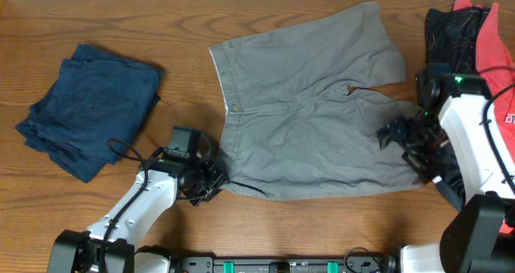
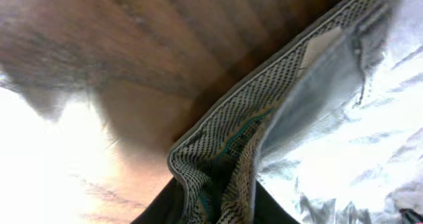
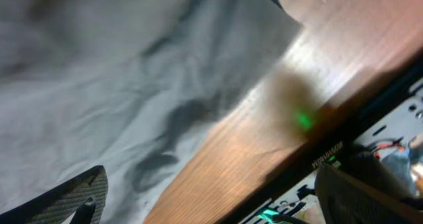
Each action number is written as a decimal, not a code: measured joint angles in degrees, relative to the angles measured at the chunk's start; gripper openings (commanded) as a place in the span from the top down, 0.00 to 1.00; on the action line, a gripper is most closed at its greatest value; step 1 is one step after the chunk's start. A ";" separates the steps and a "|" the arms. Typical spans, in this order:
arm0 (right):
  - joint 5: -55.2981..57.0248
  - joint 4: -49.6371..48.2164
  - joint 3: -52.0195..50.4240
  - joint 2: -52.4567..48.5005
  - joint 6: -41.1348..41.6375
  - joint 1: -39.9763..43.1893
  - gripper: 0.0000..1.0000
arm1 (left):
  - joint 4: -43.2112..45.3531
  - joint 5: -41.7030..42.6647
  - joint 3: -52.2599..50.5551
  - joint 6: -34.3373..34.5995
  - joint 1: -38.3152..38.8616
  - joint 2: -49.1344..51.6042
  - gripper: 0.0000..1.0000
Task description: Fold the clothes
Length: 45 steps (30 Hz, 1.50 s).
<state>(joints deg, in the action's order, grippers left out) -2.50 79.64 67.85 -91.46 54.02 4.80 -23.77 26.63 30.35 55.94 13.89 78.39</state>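
Observation:
The grey-taupe shorts (image 1: 314,112) lie spread flat mid-table, with the buttoned waistband on the left and the legs to the right. My left gripper (image 1: 216,180) sits at the near-left waistband corner. In the left wrist view that gripper (image 2: 221,207) is shut on the woven waistband edge (image 2: 225,145), with the white label (image 2: 320,42) beyond. My right gripper (image 1: 410,148) hovers at the near-right leg hem. In the right wrist view it (image 3: 218,197) stands open, its fingers (image 3: 73,194) wide apart over the shorts' hem (image 3: 119,72) and bare wood.
A folded navy garment (image 1: 92,108) lies at the left. A black-patterned garment (image 1: 451,27) and a red one (image 1: 495,47) are piled at the far right behind the right arm. A band of bare table runs just below the shorts.

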 measured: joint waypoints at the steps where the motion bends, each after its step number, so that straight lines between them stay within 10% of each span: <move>1: 0.02 -0.55 -1.99 0.76 0.85 0.02 0.02 | 0.22 -0.17 0.00 0.59 0.11 0.00 0.86; 29: 9.68 -27.06 -26.08 10.36 11.13 4.00 0.02 | -2.78 -0.94 0.00 -0.50 0.20 -0.02 0.95; 37: 10.10 -30.27 -27.63 10.36 11.56 4.00 0.33 | -2.78 -0.94 -0.02 -0.52 0.20 -0.02 0.94; 42: 10.03 -34.53 -31.76 10.36 11.54 4.00 0.91 | -2.80 -0.96 0.00 -0.52 0.20 -0.02 0.94; 45: 10.01 -34.77 -32.57 10.43 11.69 4.00 0.99 | -2.82 -0.96 -0.02 -0.52 0.20 -0.02 0.94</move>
<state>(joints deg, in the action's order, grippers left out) 7.51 44.86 35.29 -81.03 65.71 8.80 -26.59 25.67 30.33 55.42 14.09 78.37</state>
